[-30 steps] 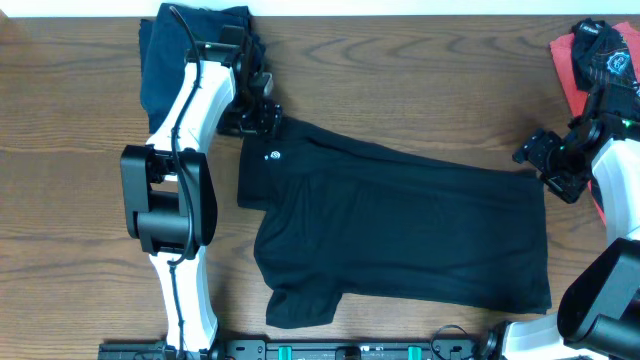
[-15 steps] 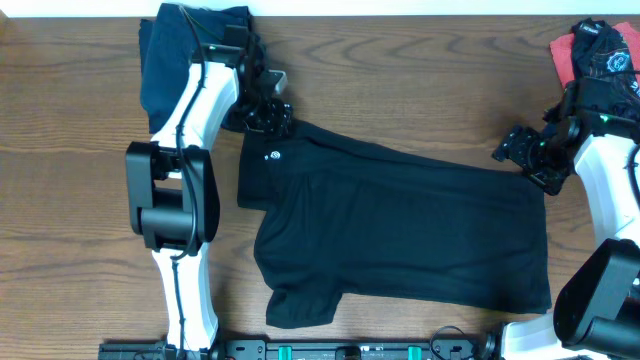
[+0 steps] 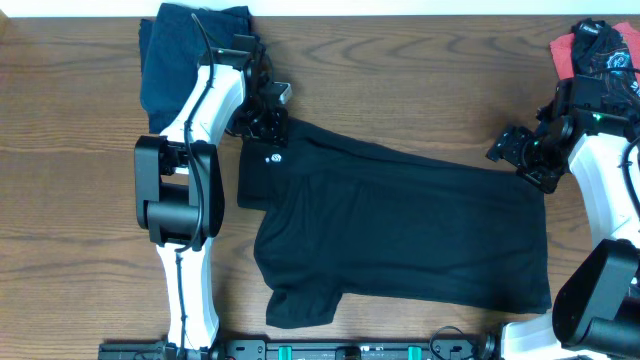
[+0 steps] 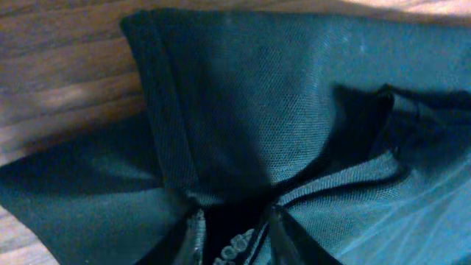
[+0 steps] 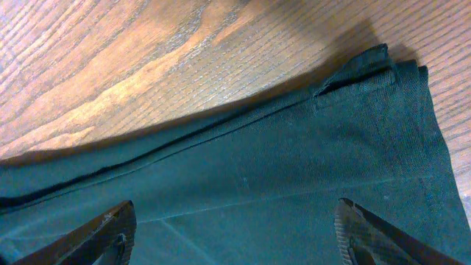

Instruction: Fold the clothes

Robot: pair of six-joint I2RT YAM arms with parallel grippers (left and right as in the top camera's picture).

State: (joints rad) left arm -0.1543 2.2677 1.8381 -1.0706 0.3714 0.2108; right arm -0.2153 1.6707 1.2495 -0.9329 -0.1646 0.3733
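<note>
A black T-shirt (image 3: 400, 230) with a small white logo (image 3: 276, 156) lies spread flat across the table's middle. My left gripper (image 3: 268, 122) is at its top left corner, by the collar. In the left wrist view the shirt's fabric (image 4: 243, 110) bunches in folds between the two close-set fingers (image 4: 193, 235), and that gripper (image 4: 234, 235) is still closing on it. My right gripper (image 3: 515, 150) hovers at the shirt's top right corner. In the right wrist view it (image 5: 232, 221) stands wide open over flat fabric (image 5: 294, 147), holding nothing.
Dark navy clothes (image 3: 165, 60) lie piled at the back left, partly under the left arm. A coral-red and black garment (image 3: 590, 60) lies at the back right edge. Bare wood table (image 3: 70, 200) shows to the left and along the back (image 5: 110, 66).
The left gripper's jaws are closing on the shirt's top left corner. The right gripper has shifted left to the shirt's top right corner and stayed open.
</note>
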